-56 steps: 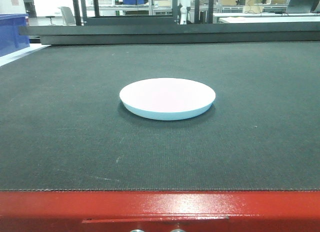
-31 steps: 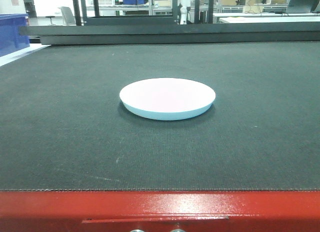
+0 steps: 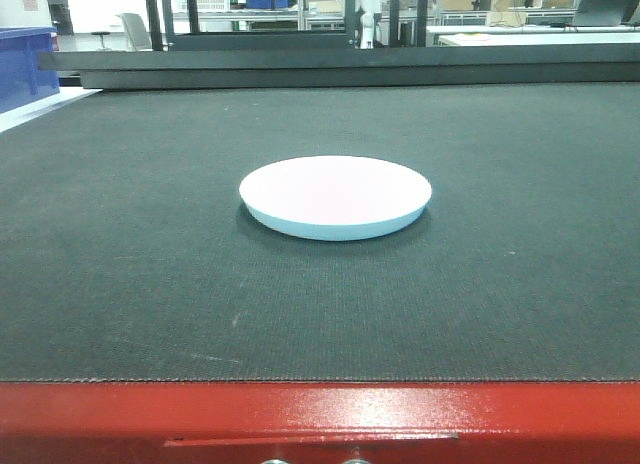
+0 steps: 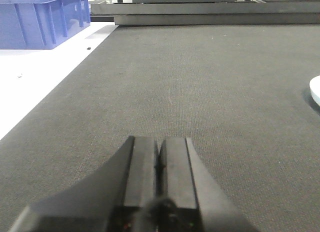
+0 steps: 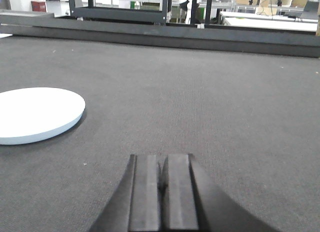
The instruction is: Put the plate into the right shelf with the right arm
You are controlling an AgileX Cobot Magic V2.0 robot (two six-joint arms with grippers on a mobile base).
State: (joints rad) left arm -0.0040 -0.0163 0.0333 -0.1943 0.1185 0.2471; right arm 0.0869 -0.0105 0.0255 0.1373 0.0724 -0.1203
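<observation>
Front-facing view: plate (image 3: 335, 196) glossy white, pale-blue beneath; left hand (image 4: 159, 141) and right hand (image 5: 161, 158) closed, empty.

In the left wrist view, seemingly the plate (image 4: 315, 90) is mostly cropped.

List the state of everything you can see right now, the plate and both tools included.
plate: lying flat on the dark mat, empty, untouched
left tool: shut, holding nothing
right tool: shut, holding nothing, apart from the plate
blue bin: upright, open-topped, contents hidden
</observation>
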